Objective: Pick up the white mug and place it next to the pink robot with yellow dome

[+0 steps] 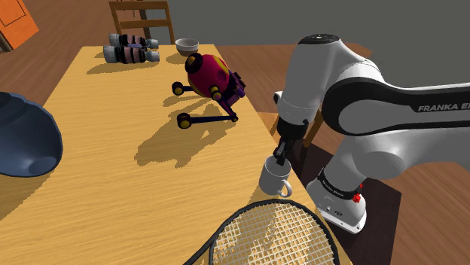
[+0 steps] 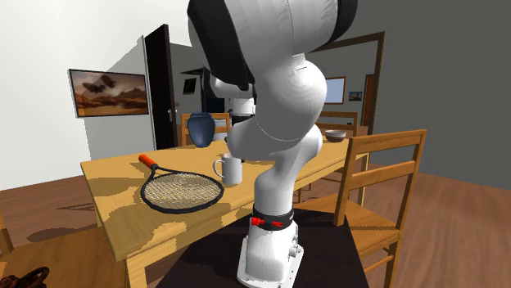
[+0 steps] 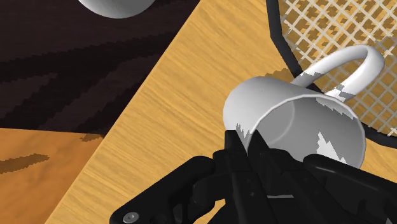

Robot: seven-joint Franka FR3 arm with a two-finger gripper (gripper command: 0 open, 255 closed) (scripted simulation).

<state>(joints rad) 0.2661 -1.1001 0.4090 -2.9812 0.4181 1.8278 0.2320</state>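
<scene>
The white mug stands near the table edge closest to the arm, just beside the racket head. My black gripper comes down onto its rim. In the wrist view the fingers pinch the mug's wall at the rim, one inside and one outside, with the handle pointing away from them. In the second exterior view the mug looks upright at table level. The pink robot with yellow dome lies further along the table, well away from the mug.
A racket lies next to the mug, its strings right beside the handle. A dark blue vase stands at the shoulder view's left. A striped toy and a bowl sit at the far end. A wooden chair stands beside the stand.
</scene>
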